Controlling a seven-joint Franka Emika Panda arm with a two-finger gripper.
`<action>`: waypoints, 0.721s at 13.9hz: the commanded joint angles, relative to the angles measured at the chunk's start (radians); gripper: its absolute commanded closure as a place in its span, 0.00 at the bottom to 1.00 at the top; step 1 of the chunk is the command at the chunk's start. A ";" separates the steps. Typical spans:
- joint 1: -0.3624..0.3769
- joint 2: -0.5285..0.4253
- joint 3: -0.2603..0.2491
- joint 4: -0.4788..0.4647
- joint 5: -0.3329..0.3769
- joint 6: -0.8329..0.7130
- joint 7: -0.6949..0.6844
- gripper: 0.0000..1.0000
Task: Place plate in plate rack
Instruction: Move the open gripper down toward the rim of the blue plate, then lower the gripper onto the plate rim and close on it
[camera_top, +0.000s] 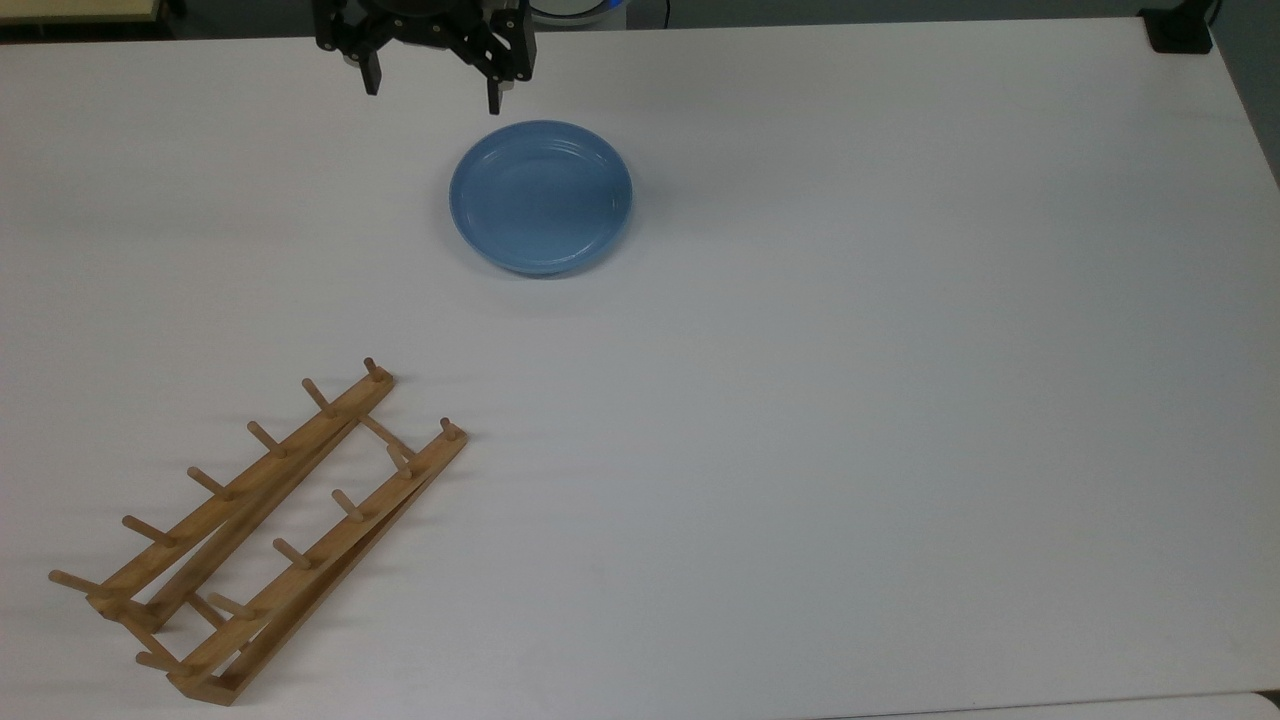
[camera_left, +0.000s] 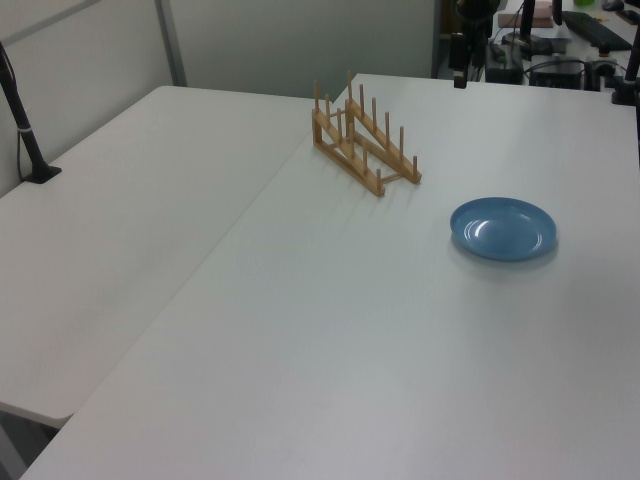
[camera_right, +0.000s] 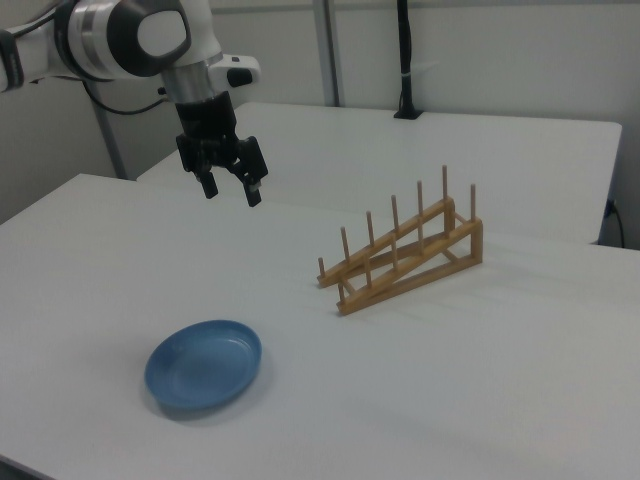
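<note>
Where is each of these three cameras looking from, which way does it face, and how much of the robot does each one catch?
Top view: high over the table, facing steeply down on the plate and plate rack; the open end effector shows at the top edge.
Left view: raised off one table corner, looking diagonally across; rack far, plate to its right, dark robot parts at the top edge.
Right view: lower, from the opposite side; plate near, rack beyond, the white arm and end effector hanging above the table.
All three share plate and rack.
</note>
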 joint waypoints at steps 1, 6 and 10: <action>-0.012 0.042 -0.004 -0.019 -0.023 0.023 -0.010 0.00; -0.055 0.125 -0.003 -0.103 -0.027 0.043 -0.475 0.00; -0.083 0.135 -0.003 -0.233 -0.027 0.118 -0.653 0.15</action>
